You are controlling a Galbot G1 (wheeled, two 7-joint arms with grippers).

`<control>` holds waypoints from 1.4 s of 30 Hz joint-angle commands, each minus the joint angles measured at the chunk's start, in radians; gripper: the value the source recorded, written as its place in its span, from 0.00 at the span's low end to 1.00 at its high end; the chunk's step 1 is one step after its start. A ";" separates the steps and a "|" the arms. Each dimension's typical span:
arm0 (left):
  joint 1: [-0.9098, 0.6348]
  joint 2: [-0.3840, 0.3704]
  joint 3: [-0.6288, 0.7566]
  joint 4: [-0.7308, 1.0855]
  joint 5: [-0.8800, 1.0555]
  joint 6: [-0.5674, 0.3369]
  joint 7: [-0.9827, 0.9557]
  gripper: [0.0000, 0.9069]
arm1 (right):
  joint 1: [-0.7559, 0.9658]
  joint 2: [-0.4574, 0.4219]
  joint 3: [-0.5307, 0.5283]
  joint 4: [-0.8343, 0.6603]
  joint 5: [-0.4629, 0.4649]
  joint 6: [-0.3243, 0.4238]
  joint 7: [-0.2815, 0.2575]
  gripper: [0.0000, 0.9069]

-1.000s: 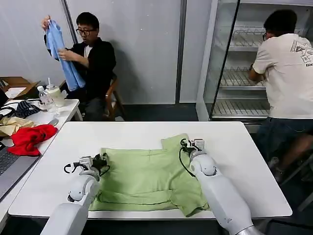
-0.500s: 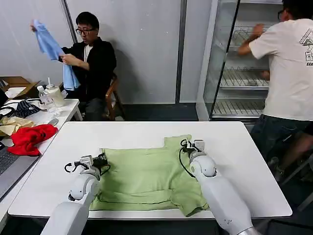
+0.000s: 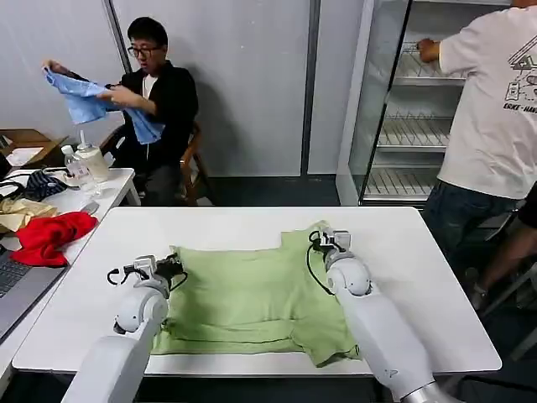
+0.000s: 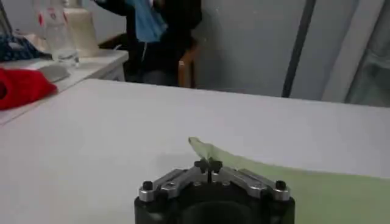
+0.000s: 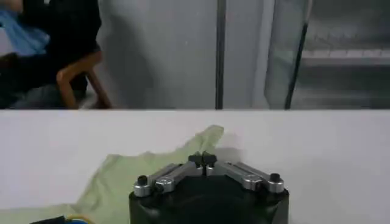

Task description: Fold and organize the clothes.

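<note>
light-green shirt (image 3: 252, 302) lies flat on the white table (image 3: 419, 277), long axis left-right; left gripper (image 3: 165, 267) and right gripper (image 3: 325, 239) each pinch shut a far corner.

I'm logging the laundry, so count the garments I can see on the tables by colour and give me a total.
Light-green shirt on the white table: 1
Red garment on the side table: 1
Cream garment, side table: 1
Dark navy patterned garment, side table: 1
Total: 4
</note>
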 commanded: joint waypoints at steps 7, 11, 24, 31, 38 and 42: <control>0.093 0.034 -0.029 -0.175 -0.010 -0.010 0.002 0.02 | -0.130 -0.035 0.011 0.245 -0.017 0.005 0.020 0.00; 0.159 0.043 -0.040 -0.216 -0.007 -0.014 0.001 0.02 | -0.190 -0.042 0.024 0.331 -0.026 0.000 0.047 0.00; 0.307 0.058 -0.076 -0.336 0.000 -0.018 -0.001 0.02 | -0.391 -0.061 0.062 0.585 -0.055 -0.003 0.101 0.00; 0.372 0.055 -0.101 -0.398 0.001 -0.015 -0.010 0.02 | -0.515 -0.065 0.082 0.703 -0.096 -0.004 0.129 0.00; 0.470 0.065 -0.115 -0.473 0.008 -0.006 -0.025 0.02 | -0.606 -0.071 0.100 0.773 -0.129 -0.003 0.164 0.00; 0.489 0.063 -0.114 -0.497 0.011 0.003 -0.036 0.02 | -0.634 -0.076 0.112 0.806 -0.139 -0.004 0.172 0.00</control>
